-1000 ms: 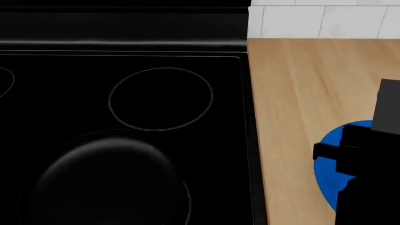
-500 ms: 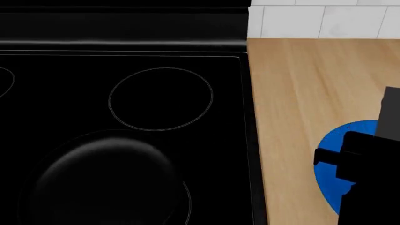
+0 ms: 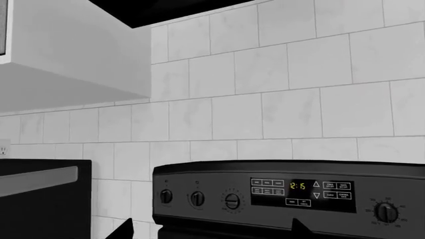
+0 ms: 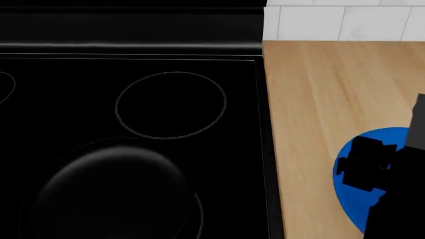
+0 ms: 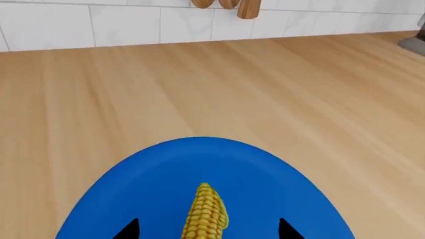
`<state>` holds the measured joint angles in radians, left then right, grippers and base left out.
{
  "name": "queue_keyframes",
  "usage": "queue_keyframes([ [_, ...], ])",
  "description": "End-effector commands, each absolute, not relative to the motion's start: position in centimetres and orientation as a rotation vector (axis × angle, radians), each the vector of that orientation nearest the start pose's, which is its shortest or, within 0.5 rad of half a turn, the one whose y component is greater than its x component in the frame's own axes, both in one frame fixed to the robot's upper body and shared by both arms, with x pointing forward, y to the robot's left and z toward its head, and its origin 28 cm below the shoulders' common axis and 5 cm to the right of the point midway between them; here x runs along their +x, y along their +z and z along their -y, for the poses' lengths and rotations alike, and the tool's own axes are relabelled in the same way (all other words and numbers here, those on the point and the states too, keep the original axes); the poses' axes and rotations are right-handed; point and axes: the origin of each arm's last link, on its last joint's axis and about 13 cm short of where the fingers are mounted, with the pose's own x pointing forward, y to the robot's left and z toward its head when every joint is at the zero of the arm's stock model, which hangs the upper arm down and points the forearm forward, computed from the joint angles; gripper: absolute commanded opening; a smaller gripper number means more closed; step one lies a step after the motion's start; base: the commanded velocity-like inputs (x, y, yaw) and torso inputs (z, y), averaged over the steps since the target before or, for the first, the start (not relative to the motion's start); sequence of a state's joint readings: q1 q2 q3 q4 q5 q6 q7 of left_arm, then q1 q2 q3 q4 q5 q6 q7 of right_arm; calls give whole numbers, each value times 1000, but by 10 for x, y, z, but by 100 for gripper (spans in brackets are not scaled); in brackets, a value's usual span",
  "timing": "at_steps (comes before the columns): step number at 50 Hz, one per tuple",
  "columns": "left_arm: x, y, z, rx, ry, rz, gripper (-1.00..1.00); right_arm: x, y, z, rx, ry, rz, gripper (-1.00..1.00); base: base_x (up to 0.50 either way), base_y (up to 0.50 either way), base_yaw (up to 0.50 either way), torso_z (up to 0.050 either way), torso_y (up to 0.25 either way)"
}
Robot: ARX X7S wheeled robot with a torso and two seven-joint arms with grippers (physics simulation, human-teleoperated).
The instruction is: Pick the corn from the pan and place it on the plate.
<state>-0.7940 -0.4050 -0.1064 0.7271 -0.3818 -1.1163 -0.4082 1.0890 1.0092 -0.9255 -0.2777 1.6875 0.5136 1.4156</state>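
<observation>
The yellow corn (image 5: 204, 215) lies on the blue plate (image 5: 139, 184), lengthwise between the fingertips of my right gripper (image 5: 207, 232). That gripper is open, with both tips well clear of the cob. In the head view the right gripper (image 4: 362, 167) hangs over the plate (image 4: 347, 196) on the wooden counter and hides the corn. The black pan (image 4: 113, 189) rests on the stove at the lower left, with nothing in it and its handle out of view. My left gripper (image 3: 212, 232) is open in the air and faces the stove's control panel.
A black stove top (image 4: 133, 64) with a ring burner (image 4: 170, 104) fills the left of the head view. The wooden counter (image 4: 332, 89) runs along its right up to a white tiled wall (image 4: 345, 22). The control panel (image 3: 292, 191) has knobs and a clock.
My right arm has shifted a little to the right and toward me over the plate, and its gripper has turned. A bit more of the plate's far rim shows.
</observation>
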Motion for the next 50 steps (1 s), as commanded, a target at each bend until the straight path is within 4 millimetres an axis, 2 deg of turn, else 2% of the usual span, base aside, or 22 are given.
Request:
queue_keyframes([
  [1,251,273,-275,63,344,391,100,262,228,159,-18,-551,-341,100,0,0,0,0,0],
  [11,251,271,-277,58,349,386,100,259,233,158,-17,-546,-321,100,0,0,0,0,0],
  [18,249,272,-277,56,351,390,100,252,246,157,-7,-543,-279,100,0,0,0,0,0],
  [28,246,272,-277,52,348,395,100,232,276,152,-1,-522,-171,100,0,0,0,0,0],
  [43,242,273,-279,48,348,401,100,202,307,135,-26,-450,-5,100,0,0,0,0,0],
  [50,242,272,-280,45,349,400,100,191,314,125,-77,-389,85,100,0,0,0,0,0],
])
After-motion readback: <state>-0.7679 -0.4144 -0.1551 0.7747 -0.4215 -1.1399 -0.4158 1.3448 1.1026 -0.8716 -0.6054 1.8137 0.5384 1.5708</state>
